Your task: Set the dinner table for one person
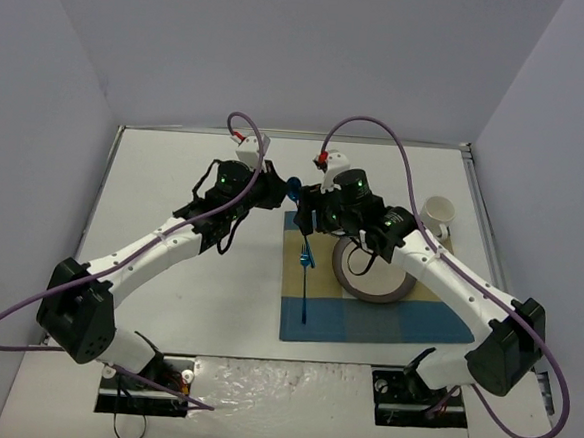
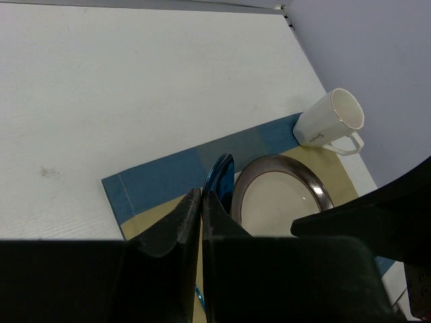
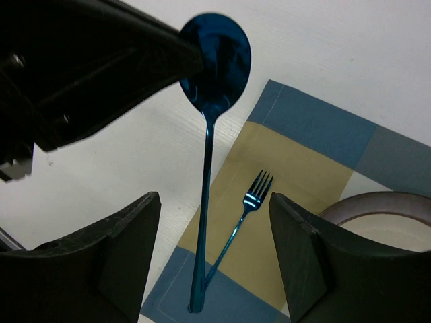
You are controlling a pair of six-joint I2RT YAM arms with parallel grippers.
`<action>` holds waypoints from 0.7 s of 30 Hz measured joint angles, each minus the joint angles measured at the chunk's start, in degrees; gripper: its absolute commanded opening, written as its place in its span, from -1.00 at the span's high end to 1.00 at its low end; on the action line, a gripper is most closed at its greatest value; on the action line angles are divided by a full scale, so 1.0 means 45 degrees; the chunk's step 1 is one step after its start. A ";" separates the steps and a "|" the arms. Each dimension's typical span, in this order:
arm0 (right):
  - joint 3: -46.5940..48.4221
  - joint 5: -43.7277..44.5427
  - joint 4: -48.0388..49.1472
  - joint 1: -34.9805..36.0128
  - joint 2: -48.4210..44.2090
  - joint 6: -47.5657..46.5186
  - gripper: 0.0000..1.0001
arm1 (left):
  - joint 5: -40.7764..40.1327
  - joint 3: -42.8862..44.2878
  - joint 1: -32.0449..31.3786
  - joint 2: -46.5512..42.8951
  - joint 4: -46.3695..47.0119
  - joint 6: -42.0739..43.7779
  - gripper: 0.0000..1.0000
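Over the white dinner table point(image 1: 175, 171), which is filling most of the overhead view, two robot arms are meeting just above the centre of the frame. The left gripper point(image 2: 201, 225) is clamping the bowl of a glossy blue spoon point(image 3: 217, 60), its jaws pressed together with only the bowl between them, and the spoon's thin handle is hanging down toward the checked placemat point(image 1: 385, 321) at lower centre. The right gripper point(image 3: 215, 252) is standing partly spread around that handle: in its wrist view one of its fingers point(image 3: 128, 249) is sitting at lower left and the other at lower right, with the handle running down the gap between them and touching neither. A blue fork point(image 3: 250, 202) is lying flat on the tan and blue squares of the placemat, tines pointing toward the upper part of the frame, just beside the hanging handle. To the right of the fork, a plate point(image 1: 377, 297) with a dark rim and pale centre is resting on the same cloth, partly covered by the right arm in the overhead view. A white mug point(image 1: 438, 211) is sitting at the placemat's upper right corner; in the left wrist view it is standing upright, mouth facing up.
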 measured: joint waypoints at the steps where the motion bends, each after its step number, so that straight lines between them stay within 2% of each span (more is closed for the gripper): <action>1: 0.0113 0.0046 0.0016 0.0014 0.0135 0.0000 -0.06 | -0.0079 0.0000 -0.0066 0.0000 0.0000 0.0022 1.00; 11: 0.0594 0.0364 0.0075 0.0052 0.1022 -0.0035 0.25 | -0.0476 0.0000 -0.0500 0.0000 0.0027 0.0080 1.00; 21: 0.0679 0.0453 0.0115 0.0062 0.1191 -0.0044 0.45 | -0.0531 0.0000 -0.0582 0.0000 0.0039 0.0080 1.00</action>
